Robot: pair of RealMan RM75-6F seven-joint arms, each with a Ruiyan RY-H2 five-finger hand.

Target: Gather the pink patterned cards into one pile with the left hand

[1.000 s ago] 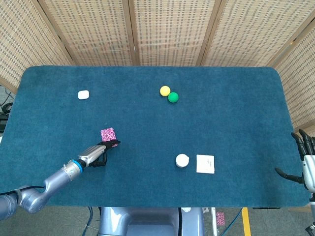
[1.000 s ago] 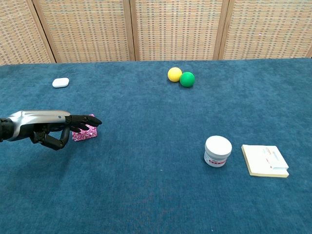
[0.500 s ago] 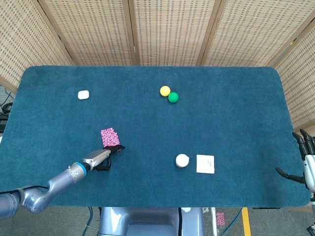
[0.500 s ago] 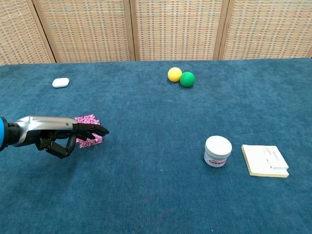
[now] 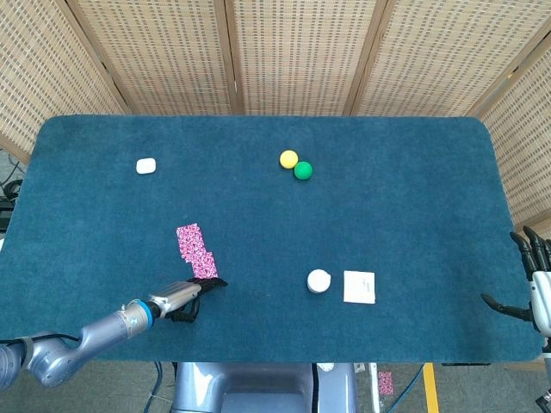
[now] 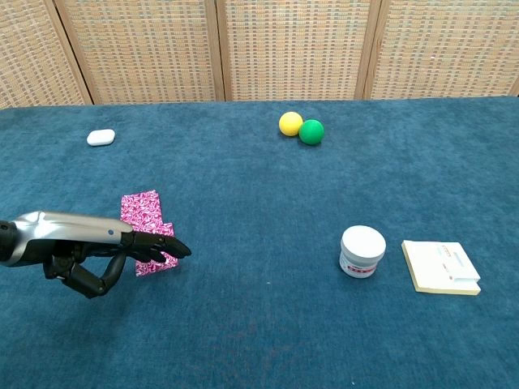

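Note:
The pink patterned cards (image 5: pixel 195 249) (image 6: pixel 143 212) lie fanned out in a short strip on the blue table, left of centre. My left hand (image 5: pixel 183 292) (image 6: pixel 101 254) reaches in from the near left. Its outstretched fingertips (image 6: pixel 177 250) press on the nearest card of the strip, while its other fingers curl underneath. It grips nothing. My right hand (image 5: pixel 531 277) hangs at the table's right edge with spread fingers and holds nothing; the chest view does not show it.
A small white case (image 5: pixel 145 165) (image 6: pixel 100 137) lies at the far left. A yellow ball (image 5: pixel 288 158) (image 6: pixel 290 123) and a green ball (image 5: pixel 303 169) (image 6: pixel 310 131) touch at the back centre. A white jar (image 5: pixel 318 280) (image 6: pixel 362 250) and a notepad (image 5: pixel 359 286) (image 6: pixel 440 267) sit near right.
My left hand has drawn back toward the near edge, dragging cards with it. The compact pink pile has spread into a longer strip. The right hand has not moved.

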